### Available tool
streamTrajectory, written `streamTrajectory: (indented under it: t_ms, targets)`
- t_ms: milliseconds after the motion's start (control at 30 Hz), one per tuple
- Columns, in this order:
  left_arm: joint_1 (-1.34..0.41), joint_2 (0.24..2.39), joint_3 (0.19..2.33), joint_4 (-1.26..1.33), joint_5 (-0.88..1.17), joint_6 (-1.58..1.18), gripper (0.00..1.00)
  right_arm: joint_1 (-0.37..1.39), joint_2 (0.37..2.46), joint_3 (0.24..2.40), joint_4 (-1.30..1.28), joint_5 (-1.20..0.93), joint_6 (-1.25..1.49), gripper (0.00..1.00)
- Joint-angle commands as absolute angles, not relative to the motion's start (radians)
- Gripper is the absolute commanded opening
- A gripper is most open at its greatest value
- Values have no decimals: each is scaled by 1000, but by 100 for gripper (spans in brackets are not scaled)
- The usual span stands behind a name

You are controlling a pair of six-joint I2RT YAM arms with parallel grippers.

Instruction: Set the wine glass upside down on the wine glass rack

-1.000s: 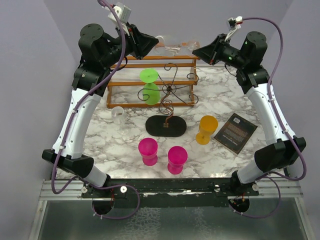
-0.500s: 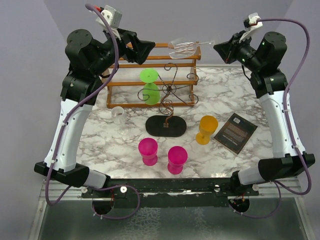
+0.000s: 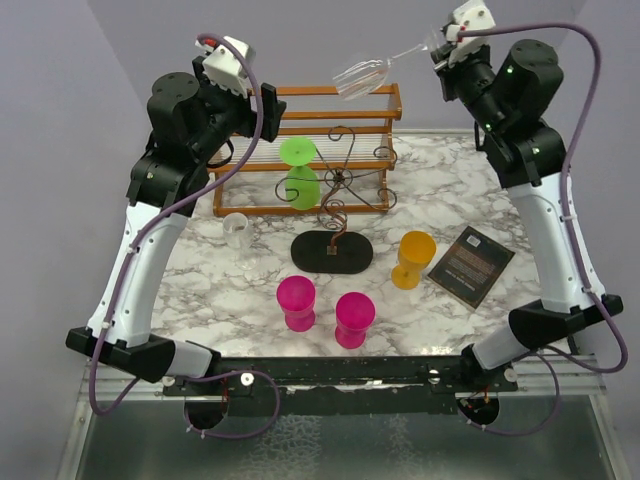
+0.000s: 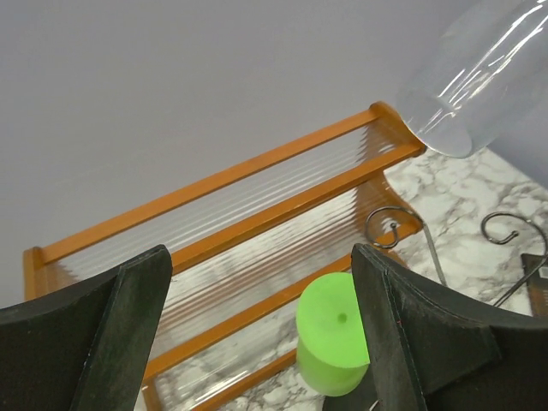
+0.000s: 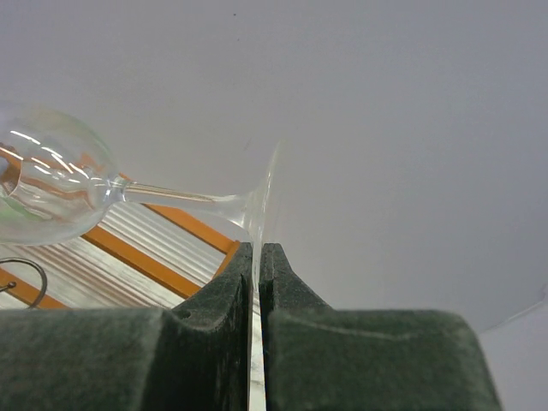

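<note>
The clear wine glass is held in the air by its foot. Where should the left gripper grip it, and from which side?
Probably the thin stem of the clear wine glass: it lies nearly level, bare between bowl and foot. The right gripper pinches the foot's rim, so the open left gripper should approach from the bowl end.

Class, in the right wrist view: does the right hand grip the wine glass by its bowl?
No: the right hand pinches the foot of the wine glass, whose bowl hangs free beyond it.
</note>
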State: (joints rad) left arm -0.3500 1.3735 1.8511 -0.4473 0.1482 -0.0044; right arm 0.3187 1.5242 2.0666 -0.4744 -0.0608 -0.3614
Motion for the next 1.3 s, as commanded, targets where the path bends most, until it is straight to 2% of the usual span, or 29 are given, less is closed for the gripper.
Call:
streamTrajectory:
  t_ms: [0,200,500,1267]
  targets:
    - [-332,1322,1828,-473,57,72,88,390,1592,2119,-391,118,-564,1]
    - [-290,1284,1773,-495,30,117,88,461,1645,2142,-317,149,-740,1]
    - [-233,1258,1742,-489,18,139,88,532,1694,2128,-319,66,-987,1]
    - [-206,1255,1770,-488,26,151,88,637,1751,2112,-404,-60,-1328,1]
